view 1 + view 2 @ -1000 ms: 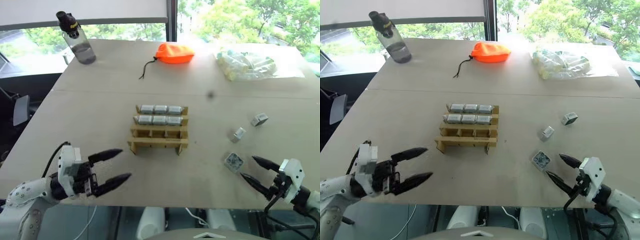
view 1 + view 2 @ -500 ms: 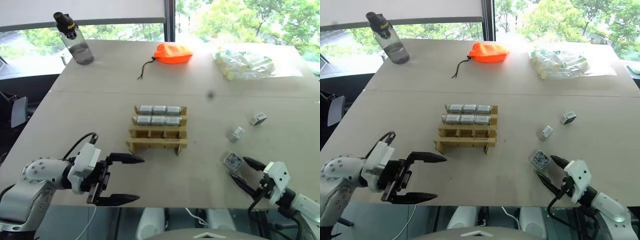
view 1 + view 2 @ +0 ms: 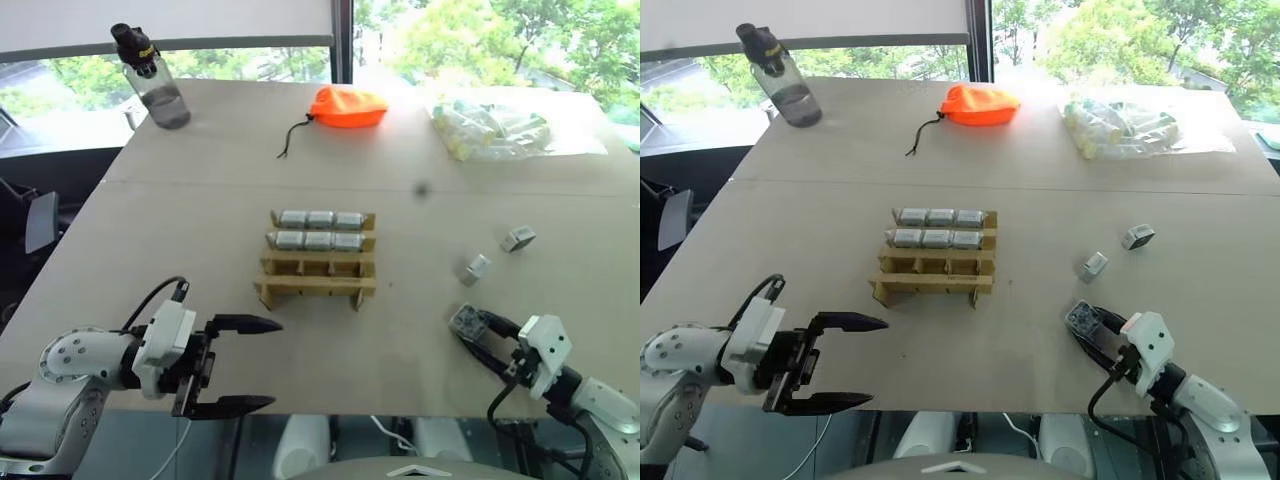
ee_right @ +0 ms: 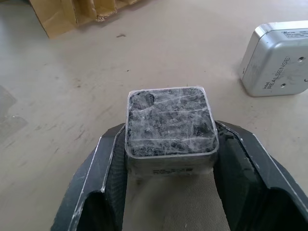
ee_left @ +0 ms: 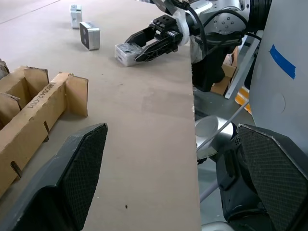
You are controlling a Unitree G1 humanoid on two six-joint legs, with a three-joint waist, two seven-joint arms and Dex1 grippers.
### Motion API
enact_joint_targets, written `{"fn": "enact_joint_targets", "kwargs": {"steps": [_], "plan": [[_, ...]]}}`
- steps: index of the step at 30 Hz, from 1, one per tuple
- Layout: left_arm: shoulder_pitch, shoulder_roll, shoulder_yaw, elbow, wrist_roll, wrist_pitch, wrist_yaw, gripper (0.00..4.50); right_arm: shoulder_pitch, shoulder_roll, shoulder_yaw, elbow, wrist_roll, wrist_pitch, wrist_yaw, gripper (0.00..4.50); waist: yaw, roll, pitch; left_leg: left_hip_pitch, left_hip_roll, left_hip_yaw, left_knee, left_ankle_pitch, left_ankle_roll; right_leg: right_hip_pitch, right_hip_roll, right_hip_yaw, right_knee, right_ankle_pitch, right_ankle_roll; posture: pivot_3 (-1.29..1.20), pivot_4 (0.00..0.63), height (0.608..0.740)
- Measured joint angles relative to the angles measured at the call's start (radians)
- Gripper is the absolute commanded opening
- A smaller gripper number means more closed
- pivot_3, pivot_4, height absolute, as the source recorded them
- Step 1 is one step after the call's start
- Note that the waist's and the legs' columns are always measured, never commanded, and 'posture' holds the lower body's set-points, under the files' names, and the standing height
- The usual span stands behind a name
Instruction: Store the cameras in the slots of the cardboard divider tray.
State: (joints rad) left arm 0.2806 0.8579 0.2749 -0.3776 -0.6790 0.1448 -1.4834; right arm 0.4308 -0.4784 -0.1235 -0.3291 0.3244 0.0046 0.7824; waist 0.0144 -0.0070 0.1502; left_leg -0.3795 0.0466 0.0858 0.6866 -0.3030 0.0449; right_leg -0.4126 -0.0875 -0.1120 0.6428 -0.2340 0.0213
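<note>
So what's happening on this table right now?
A two-armed robot is packing small silver cameras into a cardboard divider tray. Six cameras fill the tray's two far rows; the near rows are empty. The right gripper has its fingers on either side of the nearest loose camera, which sits on the table near the front edge. Two more loose cameras lie beyond it. The left gripper hangs open at the table's near edge, holding nothing.

cameras (image 3: 320, 229): silver-grey | tray (image 3: 316, 281): tan | pouch (image 3: 349, 106): orange
</note>
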Motion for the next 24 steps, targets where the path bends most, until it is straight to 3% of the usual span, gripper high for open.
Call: {"fn": "enact_joint_targets", "kwargs": {"steps": [6,8,13,20,24], "plan": [[-0.002,-0.004,0.008,0.000,-0.001,0.013,0.034,4.50,-0.026,-0.111,0.017,-0.021,-0.046,-0.016,0.050,1.94,0.000,0.000,0.000,0.000,0.000,0.000,0.000,0.000,0.000,0.000,0.000,0.000,0.000,0.000,0.000,0.00,0.150,0.726],[-0.025,0.000,0.016,-0.001,-0.010,0.052,0.086,4.50,-0.064,-0.212,0.058,-0.065,-0.099,-0.019,0.104,1.94,0.000,-0.001,0.000,0.000,0.000,0.000,0.000,0.000,0.000,0.000,0.000,0.000,0.000,0.000,0.000,0.00,0.150,0.726],[-0.101,0.022,0.009,-0.002,0.001,0.148,0.177,4.50,-0.257,-0.297,0.245,-0.127,-0.303,-0.100,0.170,1.94,-0.002,-0.002,0.000,0.000,0.001,0.000,0.000,0.000,0.000,0.000,0.001,0.000,0.000,-0.002,0.003,0.00,0.150,0.726],[-0.301,0.018,-0.079,-0.021,-0.030,0.382,0.391,4.50,-0.655,-0.189,0.404,-0.079,-0.460,-0.231,0.150,1.94,0.000,-0.004,0.001,-0.001,0.000,-0.001,0.001,0.000,0.000,0.000,0.001,-0.001,0.000,0.000,0.000,0.00,0.150,0.726],[-0.385,0.018,-0.134,-0.029,-0.063,0.508,0.443,4.50,-0.745,-0.112,0.471,0.016,-0.530,-0.326,0.106,1.94,-0.001,-0.005,0.001,-0.002,-0.001,-0.001,0.001,0.000,-0.001,-0.001,0.000,-0.002,0.000,0.001,0.000,0.00,0.150,0.726]]}}
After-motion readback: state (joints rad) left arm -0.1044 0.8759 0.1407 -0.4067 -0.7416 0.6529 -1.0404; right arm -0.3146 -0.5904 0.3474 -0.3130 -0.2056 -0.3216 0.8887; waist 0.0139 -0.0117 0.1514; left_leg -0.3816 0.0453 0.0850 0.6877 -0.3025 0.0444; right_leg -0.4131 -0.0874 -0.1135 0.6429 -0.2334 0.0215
